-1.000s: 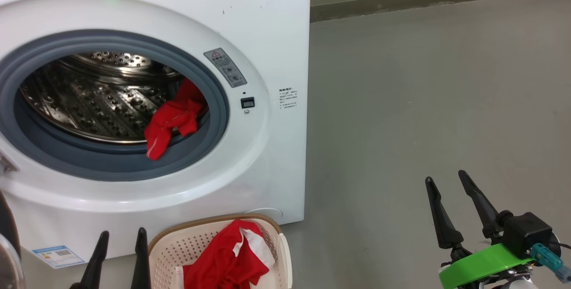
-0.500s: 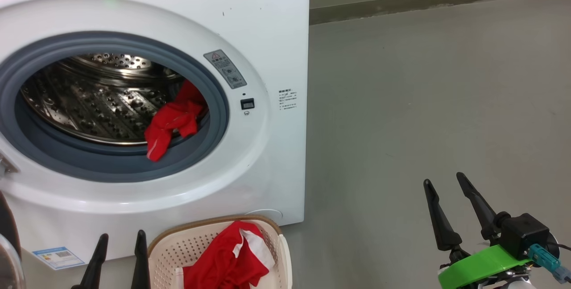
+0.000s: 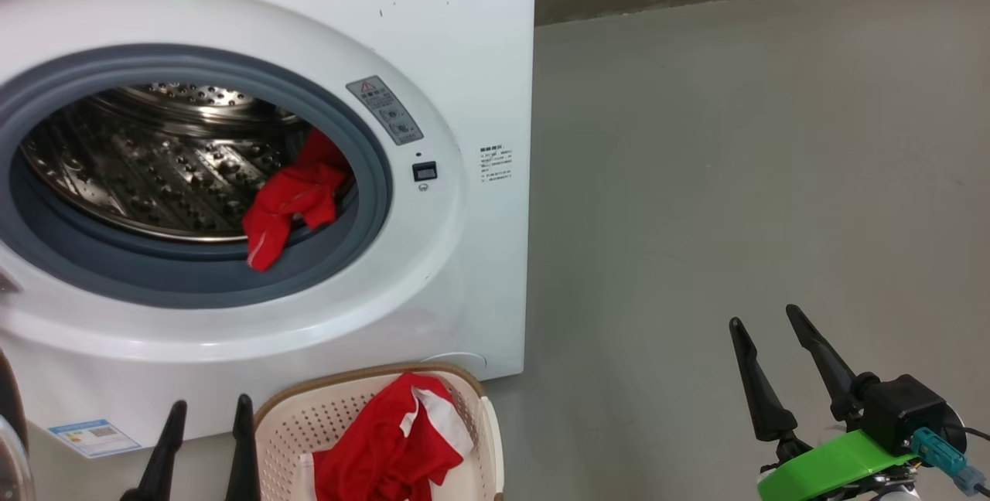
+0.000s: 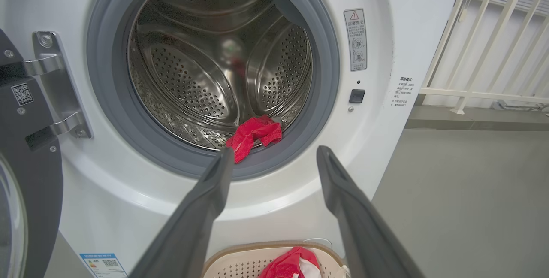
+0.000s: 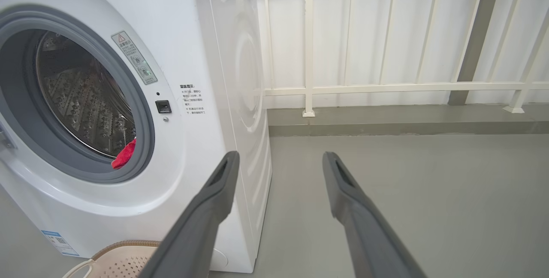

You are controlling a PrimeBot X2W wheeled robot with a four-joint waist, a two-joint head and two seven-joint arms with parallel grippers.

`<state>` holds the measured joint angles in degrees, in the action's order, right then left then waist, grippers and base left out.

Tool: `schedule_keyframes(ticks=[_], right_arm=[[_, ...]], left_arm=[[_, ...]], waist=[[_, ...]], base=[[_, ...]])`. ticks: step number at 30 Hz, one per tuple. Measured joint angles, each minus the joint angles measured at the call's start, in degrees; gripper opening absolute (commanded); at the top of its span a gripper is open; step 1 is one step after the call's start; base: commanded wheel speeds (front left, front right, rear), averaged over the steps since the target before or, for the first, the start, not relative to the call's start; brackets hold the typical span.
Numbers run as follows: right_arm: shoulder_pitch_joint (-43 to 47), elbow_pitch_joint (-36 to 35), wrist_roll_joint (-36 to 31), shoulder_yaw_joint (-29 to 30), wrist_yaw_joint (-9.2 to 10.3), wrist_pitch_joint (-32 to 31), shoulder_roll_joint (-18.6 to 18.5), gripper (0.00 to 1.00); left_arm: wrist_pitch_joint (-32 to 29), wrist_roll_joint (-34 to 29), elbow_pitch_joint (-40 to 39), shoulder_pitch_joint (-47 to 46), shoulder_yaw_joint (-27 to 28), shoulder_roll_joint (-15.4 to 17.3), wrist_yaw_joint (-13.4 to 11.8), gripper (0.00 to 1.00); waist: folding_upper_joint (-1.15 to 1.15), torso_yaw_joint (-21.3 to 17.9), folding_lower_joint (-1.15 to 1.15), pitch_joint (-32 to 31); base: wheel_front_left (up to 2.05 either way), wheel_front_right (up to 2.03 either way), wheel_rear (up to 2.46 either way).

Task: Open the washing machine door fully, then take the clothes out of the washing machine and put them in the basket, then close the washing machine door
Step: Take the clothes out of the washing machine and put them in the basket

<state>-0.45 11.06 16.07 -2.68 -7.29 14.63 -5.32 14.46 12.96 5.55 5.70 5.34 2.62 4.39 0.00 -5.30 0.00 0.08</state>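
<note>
The white washing machine [image 3: 456, 60] stands with its door [image 4: 25, 149] swung open to the left, black rim and hinge showing. A red garment [image 3: 290, 203] hangs over the drum's front lip onto the grey ring [image 4: 255, 134] [image 5: 124, 156]. More red and white clothes [image 3: 390, 447] lie in the cream basket [image 3: 298, 420] on the floor below the opening [image 4: 240, 261]. My left gripper [image 3: 210, 407] is open beside the basket's left edge, empty [image 4: 274, 153]. My right gripper [image 3: 762, 319] is open over bare floor to the right, empty [image 5: 279, 158].
Grey floor [image 3: 735, 161] stretches to the right of the machine. A white railing [image 5: 386, 87] on a low kerb runs behind it. The open door takes up the space at the far left.
The head view has shifted slightly, so the machine sits a little higher and further left. The garments and both grippers keep their places.
</note>
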Motion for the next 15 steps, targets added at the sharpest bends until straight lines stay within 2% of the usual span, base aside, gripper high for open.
schedule_keyframes(ticks=[8, 15], right_arm=[[-0.2, -0.1, 0.0, -0.1, 0.00, 0.0, -0.1, 1.00], [-4.5, -0.5, 0.0, -0.7, 0.00, 0.0, 0.0, 1.00]], left_arm=[[0.0, -0.5, 2.0, -5.3, 0.9, 0.0, 0.0, 1.00], [0.0, -0.9, 6.7, -15.5, 0.7, 0.6, 0.2, 1.00]], waist=[[0.00, 0.1, 0.00, 2.6], [0.00, 0.6, 0.00, 7.2]], base=[[0.00, 0.00, 0.00], [0.00, 0.00, 0.00]])
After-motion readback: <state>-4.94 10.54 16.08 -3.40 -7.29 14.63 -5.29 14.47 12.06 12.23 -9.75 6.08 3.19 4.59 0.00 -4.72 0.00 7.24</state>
